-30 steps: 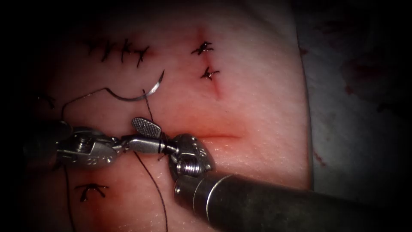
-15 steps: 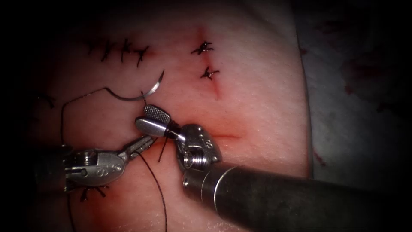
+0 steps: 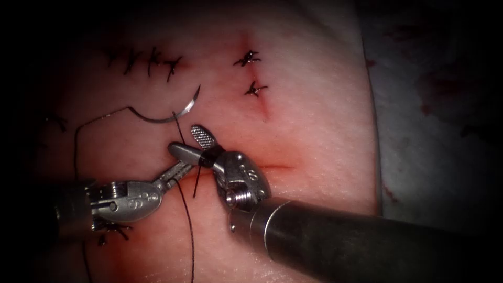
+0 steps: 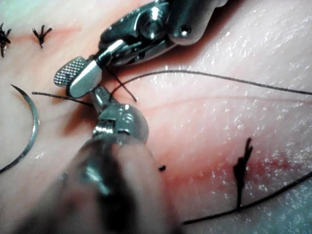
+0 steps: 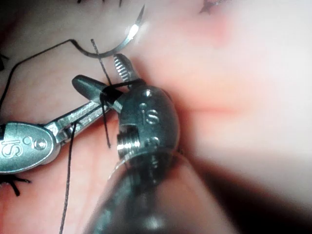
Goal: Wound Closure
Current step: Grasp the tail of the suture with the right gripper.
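Steel curved needle loose on tissue | thread dark, thin

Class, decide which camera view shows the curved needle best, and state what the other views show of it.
The endoscope view: the needle lies whole and free on the tissue, above the tools, thread trailing from its blunt end. The right wrist view also shows most of its curve, closer but tight against the frame. The left wrist view shows part of the arc.

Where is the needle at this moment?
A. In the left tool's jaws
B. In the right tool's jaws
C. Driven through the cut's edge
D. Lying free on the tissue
D: the needle lies on the tissue above both tools, gripped by neither.
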You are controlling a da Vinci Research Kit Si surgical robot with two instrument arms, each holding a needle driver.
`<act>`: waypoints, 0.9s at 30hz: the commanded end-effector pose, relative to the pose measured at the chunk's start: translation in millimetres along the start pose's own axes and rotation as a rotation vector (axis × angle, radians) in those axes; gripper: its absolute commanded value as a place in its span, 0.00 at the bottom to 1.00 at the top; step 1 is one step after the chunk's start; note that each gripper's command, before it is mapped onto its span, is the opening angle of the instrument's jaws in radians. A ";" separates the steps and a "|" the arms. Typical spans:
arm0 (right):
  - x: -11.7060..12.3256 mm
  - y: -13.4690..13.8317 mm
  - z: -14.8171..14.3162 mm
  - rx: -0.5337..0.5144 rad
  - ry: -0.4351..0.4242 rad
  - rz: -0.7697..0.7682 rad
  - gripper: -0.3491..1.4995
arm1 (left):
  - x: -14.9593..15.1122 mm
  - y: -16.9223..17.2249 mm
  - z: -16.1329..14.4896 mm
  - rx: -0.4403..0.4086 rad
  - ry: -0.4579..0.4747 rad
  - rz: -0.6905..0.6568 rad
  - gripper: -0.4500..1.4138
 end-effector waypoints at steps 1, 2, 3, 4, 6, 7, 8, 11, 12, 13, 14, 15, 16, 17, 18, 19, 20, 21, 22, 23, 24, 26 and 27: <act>-0.5 -0.3 1.4 -0.007 -0.012 -0.009 0.68 | 0.0 0.4 0.9 -0.005 0.002 0.002 0.00; -0.6 -0.4 1.6 -0.011 -0.016 -0.011 0.68 | 0.0 0.5 1.0 -0.010 -0.001 0.004 0.00; -0.6 -0.5 1.7 -0.018 -0.019 -0.012 0.68 | 0.1 0.5 1.1 -0.013 0.003 0.004 0.00; -0.7 -0.7 1.9 -0.017 -0.027 -0.019 0.68 | 0.1 0.5 1.1 -0.012 0.003 0.003 0.00; -0.9 -1.1 2.2 -0.013 -0.036 -0.027 0.66 | 0.0 0.4 1.2 -0.016 0.003 0.004 0.00; -1.0 -1.3 2.5 -0.009 -0.040 -0.027 0.64 | 0.0 0.4 1.2 -0.018 0.001 0.005 0.00; -1.2 -1.6 2.9 -0.007 -0.045 -0.033 0.63 | -0.1 0.3 1.3 -0.020 0.003 0.006 0.00; -1.8 -2.2 3.4 0.000 -0.076 -0.047 0.54 | -0.4 0.1 1.2 -0.022 0.005 0.007 0.00; -1.9 -2.4 3.4 0.001 -0.082 -0.060 0.45 | -0.5 0.0 1.0 -0.026 0.003 0.008 0.00; -1.9 -2.5 3.4 0.000 -0.082 -0.066 0.33 | -0.5 -0.1 1.0 -0.027 0.004 0.008 0.00; -2.0 -2.6 3.4 0.000 -0.082 -0.077 0.03 | -0.6 -0.2 1.0 -0.027 0.004 0.008 0.00; -1.9 -2.6 3.4 0.000 -0.082 -0.088 0.00 | -0.6 -0.2 1.0 -0.027 0.004 0.008 0.00; -1.8 -2.7 3.3 0.000 -0.082 -0.088 0.00 | -0.7 -0.2 1.0 -0.027 0.004 0.008 0.00; -1.8 -2.7 3.3 0.000 -0.083 -0.099 0.00 | -0.7 -0.2 0.9 -0.027 0.004 0.009 0.00; -1.8 -2.8 3.2 -0.001 -0.083 -0.111 0.00 | -0.7 -0.2 0.9 -0.030 0.002 0.010 0.00; -1.7 -2.8 3.1 -0.001 -0.083 -0.134 0.00 | -0.7 -0.2 0.9 -0.030 0.002 0.010 0.00; -1.7 -2.9 3.0 -0.002 -0.084 -0.145 0.00 | -0.8 -0.3 0.8 -0.031 0.003 0.010 0.00; -1.6 -2.9 2.9 -0.002 -0.084 -0.151 0.00 | -0.8 -0.3 0.8 -0.031 0.003 0.010 0.00; -1.6 -3.0 2.8 -0.002 -0.085 -0.150 0.00 | -0.9 -0.3 0.7 -0.032 0.004 0.011 0.00; -1.6 -3.0 2.7 -0.001 -0.085 -0.156 0.00 | -0.9 -0.3 0.6 -0.033 0.004 0.011 0.00; -1.5 -3.0 2.5 0.000 -0.089 -0.162 0.00 | -1.0 -0.4 0.5 -0.034 0.005 0.012 0.00; -1.6 -3.1 2.1 0.005 -0.085 -0.168 0.00 | -1.2 -0.5 0.3 -0.036 0.006 0.013 0.00; -1.6 -3.1 1.9 0.008 -0.083 -0.173 0.00 | -1.3 -0.6 0.1 -0.037 0.007 0.013 0.00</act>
